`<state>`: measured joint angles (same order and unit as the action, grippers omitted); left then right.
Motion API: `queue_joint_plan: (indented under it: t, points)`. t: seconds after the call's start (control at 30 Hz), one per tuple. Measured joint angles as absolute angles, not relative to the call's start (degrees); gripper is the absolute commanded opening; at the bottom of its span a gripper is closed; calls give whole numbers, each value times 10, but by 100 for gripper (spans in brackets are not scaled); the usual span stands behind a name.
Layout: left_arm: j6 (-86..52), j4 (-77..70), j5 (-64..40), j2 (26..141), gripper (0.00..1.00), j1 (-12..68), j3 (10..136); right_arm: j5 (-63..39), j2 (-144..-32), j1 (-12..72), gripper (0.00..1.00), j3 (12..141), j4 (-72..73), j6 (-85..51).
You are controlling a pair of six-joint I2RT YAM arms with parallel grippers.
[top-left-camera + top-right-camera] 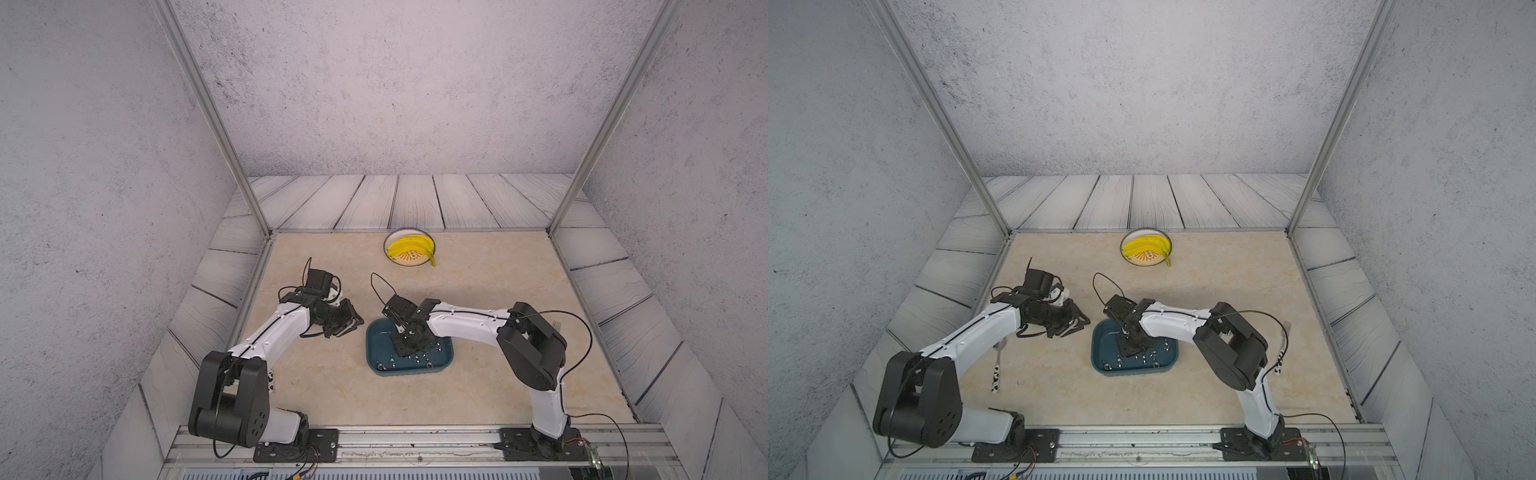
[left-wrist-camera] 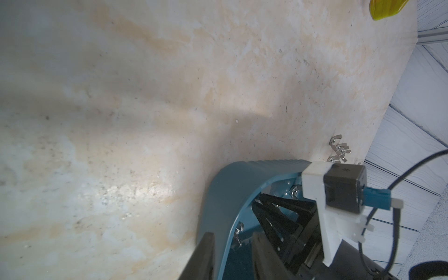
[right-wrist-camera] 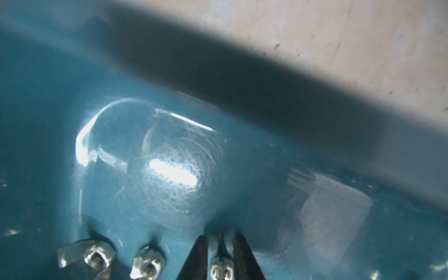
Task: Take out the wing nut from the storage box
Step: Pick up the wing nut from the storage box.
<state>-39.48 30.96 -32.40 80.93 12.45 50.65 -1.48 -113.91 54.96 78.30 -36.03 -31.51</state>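
The teal storage box lies at mid-table with several silver wing nuts on its floor. My right gripper reaches down into the box, and in both top views the wrist hides its fingers. Its two dark fingers are closing on either side of one wing nut, not yet tight on it. Two more wing nuts lie beside it. My left gripper hovers at the box's left corner. Its fingers are apart, with the box's rim showing between them.
A plate of bananas stands at the back. A few wing nuts lie on the table beyond the box. A spoon lies under the left arm and a fork lies by the right arm.
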Motion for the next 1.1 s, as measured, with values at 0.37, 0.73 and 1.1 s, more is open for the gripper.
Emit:
queue_joint_plan:
  t: [0.37, 0.73, 1.1]
  points:
    - [-395, 310, -326, 819, 33, 126, 507, 0, -1139, 550, 0, 784, -373, -308]
    - [-375, 332, -306, 828, 33, 164, 576, 61, -1105, 545, 0, 831, -416, -295]
    - [-359, 335, -305, 866, 33, 242, 651, 106, -1033, 421, 0, 824, -433, -289]
